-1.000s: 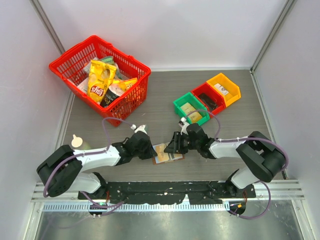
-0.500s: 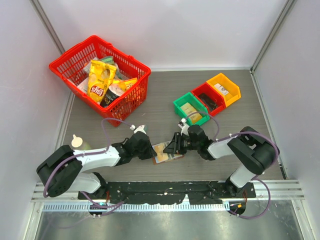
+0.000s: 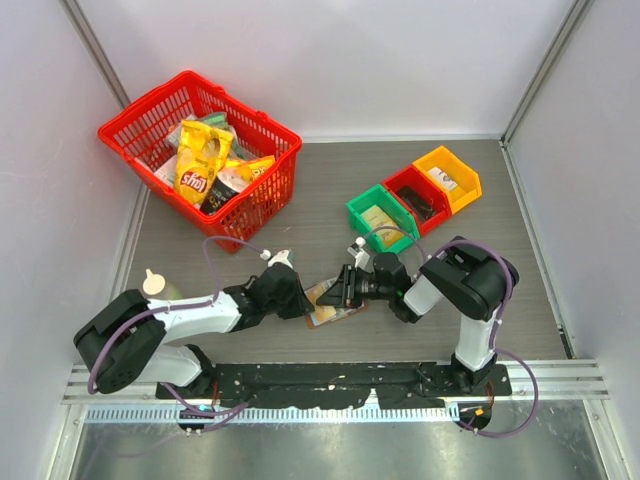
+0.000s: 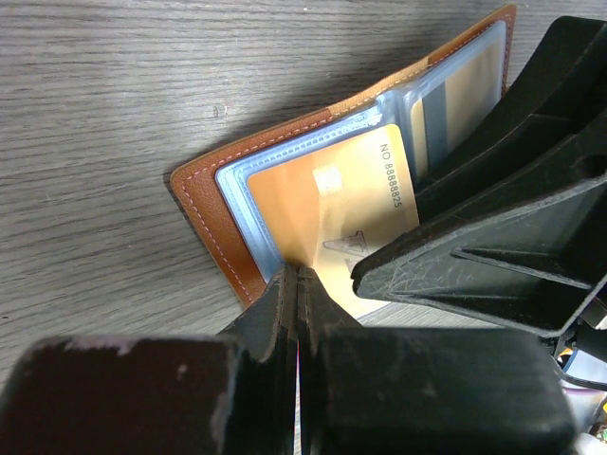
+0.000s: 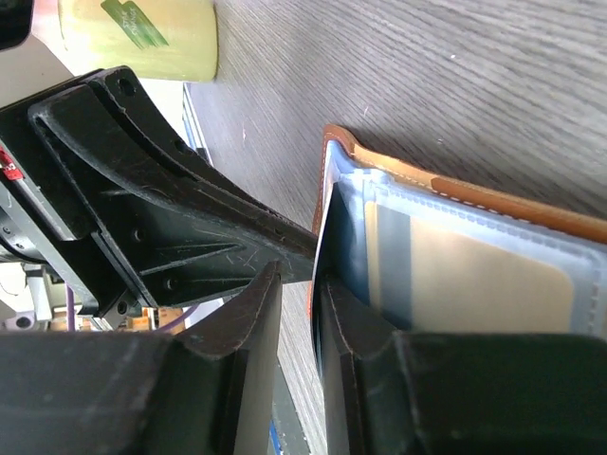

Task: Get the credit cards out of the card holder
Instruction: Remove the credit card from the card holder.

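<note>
While the left hand [image 4: 299, 280] sits clenched, tips pressed on the open card holder [image 4: 204, 204] near the table's [image 3: 320, 215] 6 o'clock, the right hand [image 5: 299, 280], coming in from 3 o'clock, has narrowed around a thin pale edge. A slim gap remains, so no grasp yet. Orange credit card [image 4: 332, 204] still sleeved; extraction looks imminent. Versus a second ago: right elbow swung inward, hand nudged closer, holder turned slightly counterclockwise.
</note>
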